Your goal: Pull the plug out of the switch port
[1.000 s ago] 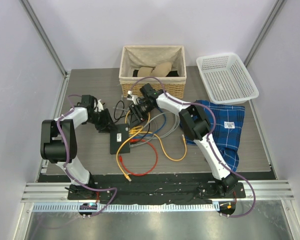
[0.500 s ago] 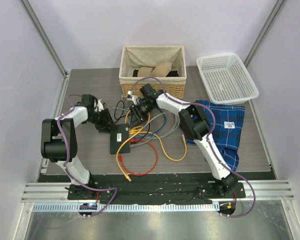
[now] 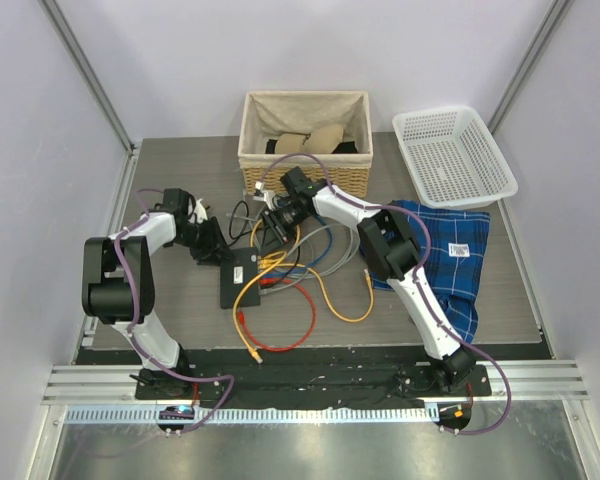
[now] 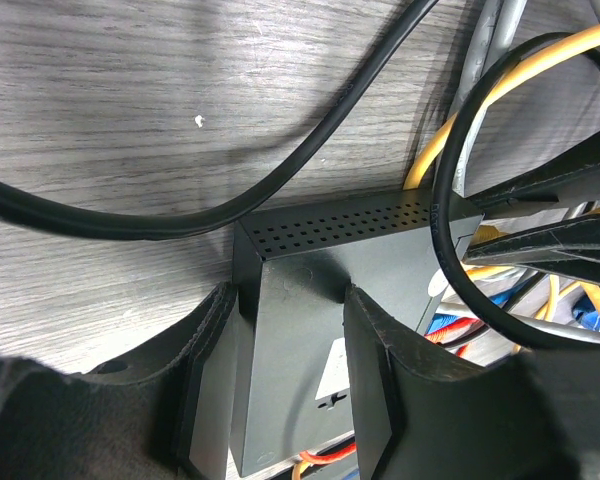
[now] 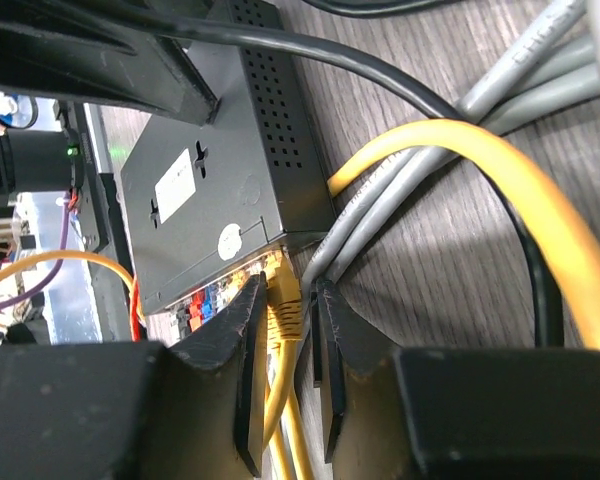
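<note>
While left gripper clamps switch, your right gripper pinches yellow plug, still seated; pull remains.

A lab test cell: plain white walls with metal corner posts enclose a grey wood-grain surface, and an aluminium rail carries two bolted robot arms.
</note>
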You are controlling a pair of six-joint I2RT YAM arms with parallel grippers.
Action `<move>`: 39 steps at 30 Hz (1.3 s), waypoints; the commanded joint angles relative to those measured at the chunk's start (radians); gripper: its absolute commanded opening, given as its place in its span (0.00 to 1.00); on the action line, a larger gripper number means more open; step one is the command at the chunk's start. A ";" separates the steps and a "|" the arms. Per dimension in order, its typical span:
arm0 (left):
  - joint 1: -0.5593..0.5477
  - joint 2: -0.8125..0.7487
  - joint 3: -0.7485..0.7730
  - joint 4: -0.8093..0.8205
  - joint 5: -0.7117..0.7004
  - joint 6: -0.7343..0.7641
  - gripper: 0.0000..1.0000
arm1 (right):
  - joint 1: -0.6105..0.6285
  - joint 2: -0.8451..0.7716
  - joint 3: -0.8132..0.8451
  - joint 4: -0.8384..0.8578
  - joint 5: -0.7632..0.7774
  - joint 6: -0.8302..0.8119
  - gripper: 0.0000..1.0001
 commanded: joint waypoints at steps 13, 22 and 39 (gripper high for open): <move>-0.045 0.040 -0.009 0.043 0.001 0.025 0.33 | -0.005 -0.094 -0.137 0.102 0.066 0.058 0.01; -0.046 0.034 -0.012 0.040 -0.001 0.028 0.33 | -0.013 -0.008 0.004 0.083 -0.052 0.086 0.01; -0.046 0.033 0.007 0.037 0.011 0.028 0.52 | -0.010 -0.025 -0.045 0.058 -0.106 0.092 0.32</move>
